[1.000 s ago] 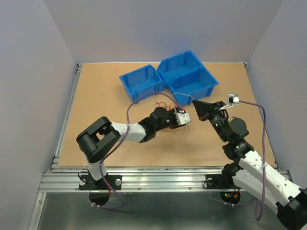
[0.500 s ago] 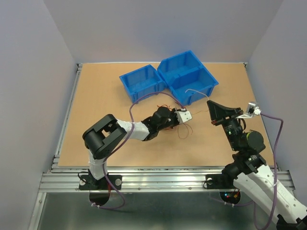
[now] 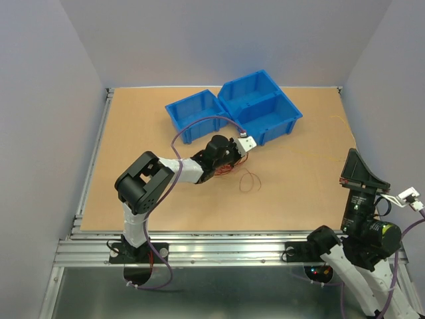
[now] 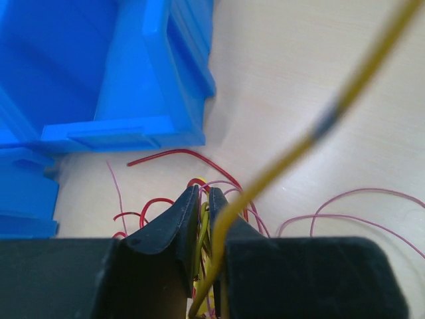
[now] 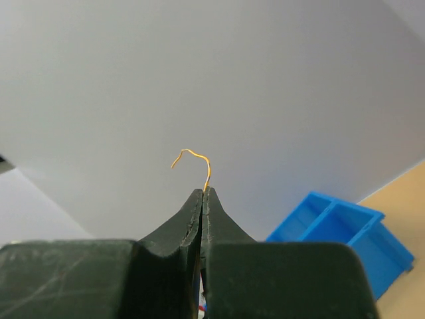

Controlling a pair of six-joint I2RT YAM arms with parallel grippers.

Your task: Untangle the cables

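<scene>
My left gripper (image 3: pixel 230 159) (image 4: pixel 204 194) is low over the table just in front of the blue bins, shut on a bundle of cables. Red and dark red loops (image 4: pixel 174 157) (image 3: pixel 234 169) spread on the table round its fingertips. A yellow cable (image 4: pixel 319 126) runs taut from between its jaws up to the right. My right gripper (image 3: pixel 352 157) (image 5: pixel 202 191) is raised at the near right, shut on the yellow cable, whose curled end (image 5: pixel 194 155) sticks out past the tips. The yellow cable is too thin to follow in the top view.
Two blue bins (image 3: pixel 196 113) (image 3: pixel 260 105) stand side by side at the back middle, close behind the left gripper; one bin's wall (image 4: pixel 143 100) fills the left wrist view's upper left. A loose dark red loop (image 3: pixel 250 179) lies right of the tangle.
My right arm has pulled back to the near right and lifted, drawing the yellow cable out taut. My left gripper has shifted slightly toward the bins with the tangle.
</scene>
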